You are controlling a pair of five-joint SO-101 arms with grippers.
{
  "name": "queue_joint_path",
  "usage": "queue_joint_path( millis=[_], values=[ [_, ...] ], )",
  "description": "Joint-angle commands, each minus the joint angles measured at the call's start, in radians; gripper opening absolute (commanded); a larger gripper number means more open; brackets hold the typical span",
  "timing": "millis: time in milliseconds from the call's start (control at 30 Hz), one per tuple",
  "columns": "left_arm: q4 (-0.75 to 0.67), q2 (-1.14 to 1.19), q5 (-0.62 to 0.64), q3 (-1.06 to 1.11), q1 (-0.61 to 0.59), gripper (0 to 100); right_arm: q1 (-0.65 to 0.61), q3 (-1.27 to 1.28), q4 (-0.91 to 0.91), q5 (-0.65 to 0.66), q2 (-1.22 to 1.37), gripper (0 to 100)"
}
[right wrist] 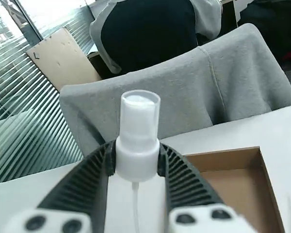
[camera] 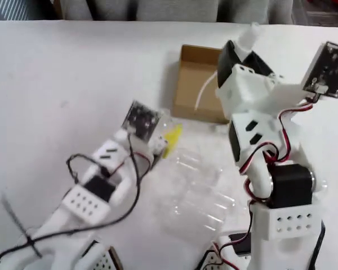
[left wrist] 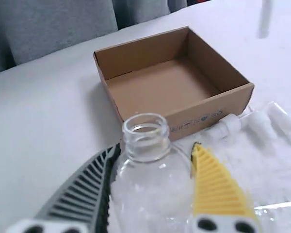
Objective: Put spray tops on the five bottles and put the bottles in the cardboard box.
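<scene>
Beside the cardboard box (left wrist: 203,114), left gripper (left wrist: 156,149) clamped an uncapped clear bottle (left wrist: 150,194); right gripper (right wrist: 137,151) pinched a white spray top (right wrist: 139,116) by its collar.

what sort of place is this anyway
Probably an office or lab workroom: a white table, a grey padded chair standing behind it, and slatted blinds along one side.

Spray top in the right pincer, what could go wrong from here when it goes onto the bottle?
The thin tube hanging under the spray top in the right pincer may miss or bend on the narrow neck of the bottle. The left pincer grips that clear bottle just below the neck, so a downward push could tilt it. Loose tops beside the cardboard box might get knocked.
</scene>
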Motion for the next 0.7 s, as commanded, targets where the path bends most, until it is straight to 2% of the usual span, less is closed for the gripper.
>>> queue_joint_path(
  millis=[0, 133, 367, 567, 667],
  values=[
    [-0.038, -0.208, 0.011, 0.083, 0.082, 10, -0.007, 0.074, -0.110, -0.015, -0.073, 1.7],
    [-0.040, -0.321, 0.011, 0.161, 0.153, 10, -0.007, 0.172, -0.229, -0.014, -0.130, 1.7],
    [-0.038, -0.338, 0.011, 0.180, 0.156, 10, -0.044, 0.236, -0.234, -0.014, -0.202, 1.6],
    [-0.040, -0.337, 0.009, 0.196, 0.156, 10, -0.131, 0.249, -0.113, -0.012, -0.278, 1.6],
    [-0.040, -0.337, 0.009, 0.196, 0.156, 10, -0.154, 0.255, -0.079, 0.049, -0.329, 1.6]
  ],
)
